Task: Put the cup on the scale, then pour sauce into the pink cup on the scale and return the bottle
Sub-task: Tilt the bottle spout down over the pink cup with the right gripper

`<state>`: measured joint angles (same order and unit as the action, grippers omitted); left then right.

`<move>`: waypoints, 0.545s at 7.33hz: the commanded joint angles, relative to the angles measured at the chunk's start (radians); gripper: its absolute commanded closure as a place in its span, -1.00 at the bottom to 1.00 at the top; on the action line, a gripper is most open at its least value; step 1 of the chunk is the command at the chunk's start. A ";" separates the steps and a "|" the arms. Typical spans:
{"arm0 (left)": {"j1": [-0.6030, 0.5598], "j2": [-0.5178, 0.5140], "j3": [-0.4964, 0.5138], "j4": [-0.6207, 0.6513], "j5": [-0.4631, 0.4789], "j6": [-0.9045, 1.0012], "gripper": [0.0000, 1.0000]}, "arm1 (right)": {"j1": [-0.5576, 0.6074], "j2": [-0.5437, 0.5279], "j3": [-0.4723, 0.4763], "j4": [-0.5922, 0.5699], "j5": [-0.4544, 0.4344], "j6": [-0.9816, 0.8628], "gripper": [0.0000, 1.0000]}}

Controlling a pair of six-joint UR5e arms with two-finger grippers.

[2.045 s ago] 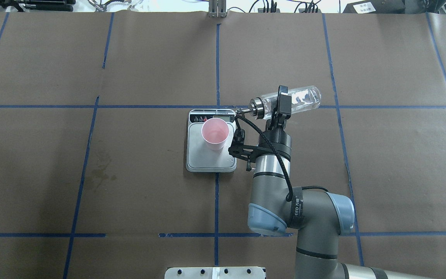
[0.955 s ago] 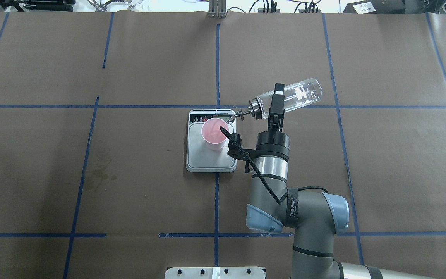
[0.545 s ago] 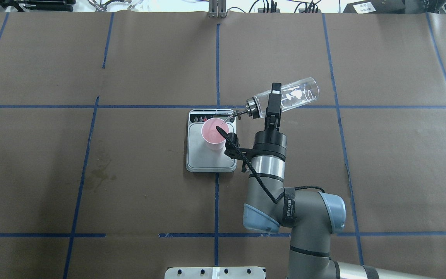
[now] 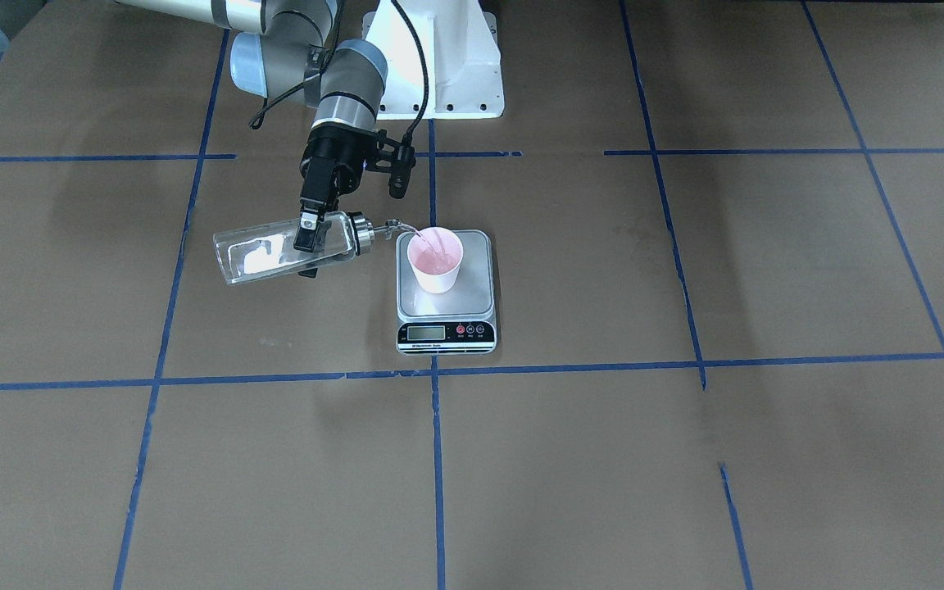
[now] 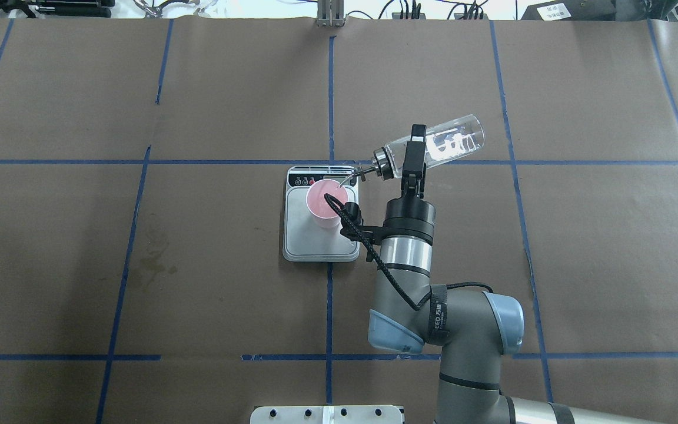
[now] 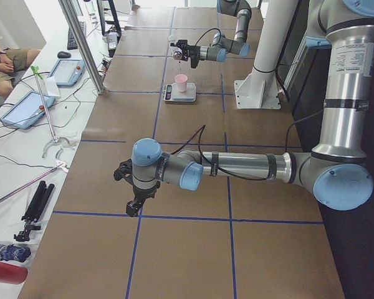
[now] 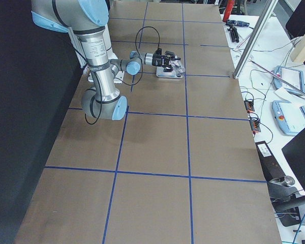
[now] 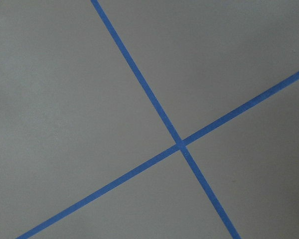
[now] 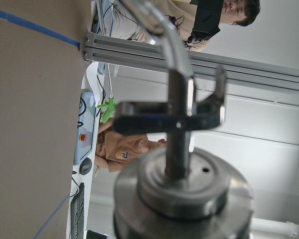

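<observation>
Two arms at the tabletop (image 5: 198, 265): which one has the bottle (image 5: 454, 140)?
— The right. Its pincer (image 5: 414, 154) is clenched on the clear glass body near the metal collar, holding the bottle tipped with its base up and its spout down toward the cup (image 5: 319, 205).
And the cup?
— Upright on the scale (image 5: 315, 247), toward the display end of the platform. The spout tip sits just over the rim, and a thin clear line runs from it into the pink mouth.
The left pincer (image 6: 132, 210)?
— Well apart from the scale, pointing down over the brown paper. It is released.
</observation>
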<state>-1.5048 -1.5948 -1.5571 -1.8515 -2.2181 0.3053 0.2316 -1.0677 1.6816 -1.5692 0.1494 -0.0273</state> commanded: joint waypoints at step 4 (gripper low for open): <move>-0.002 0.003 -0.004 0.002 0.000 0.000 -1.00 | -0.008 0.009 0.003 0.009 -0.004 0.001 1.00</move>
<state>-1.5051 -1.5935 -1.5599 -1.8512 -2.2181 0.3053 0.2276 -1.0629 1.6829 -1.5656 0.1459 -0.0274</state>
